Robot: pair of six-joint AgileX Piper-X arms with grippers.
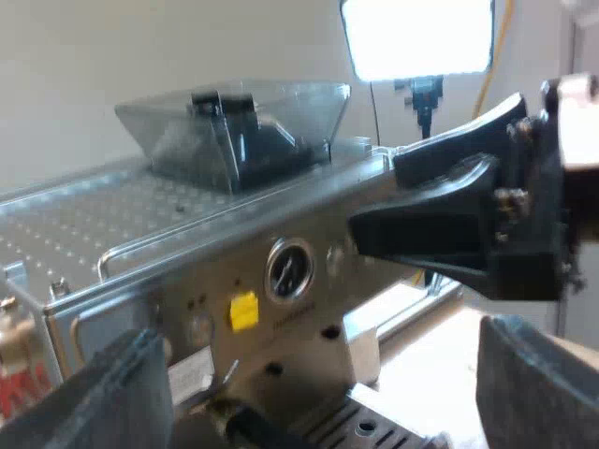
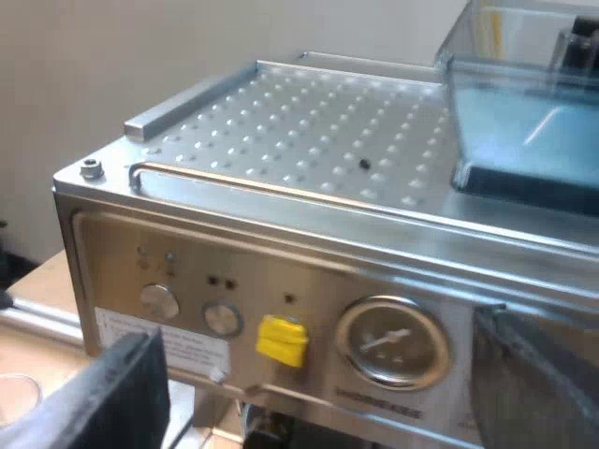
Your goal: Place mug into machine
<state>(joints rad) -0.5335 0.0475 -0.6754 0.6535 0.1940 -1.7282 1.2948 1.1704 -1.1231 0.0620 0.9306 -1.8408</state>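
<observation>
Left wrist view, nearest first: the left gripper (image 1: 318, 407) has its two black fingers spread wide with nothing between them. Just past them is the front of the espresso machine (image 1: 187, 281). Below that front lies a strip of its slotted drip tray (image 1: 367, 428), and the part that can be seen carries no mug. Level with the machine's upper front edge hangs the right gripper (image 1: 379, 198). In the right wrist view its own two fingers (image 2: 112, 393) stand just as wide apart before the machine's front panel, holding nothing. Farther back, on the machine's top, sits the bean hopper (image 1: 234, 131), and beyond the machine glows a lamp (image 1: 416, 37).

By my judgement the task is barely begun. Neither gripper has the mug, and where the mug stands I cannot tell. Fetching it, carrying it to the machine and setting it on the drip tray are all left to do.

Count: one espresso machine, one bean hopper, one pressure gauge (image 2: 391, 341), one yellow tag (image 2: 281, 339) beside the gauge, two round buttons (image 2: 159, 301) on the same panel, one lamp, two grippers of two fingers each
</observation>
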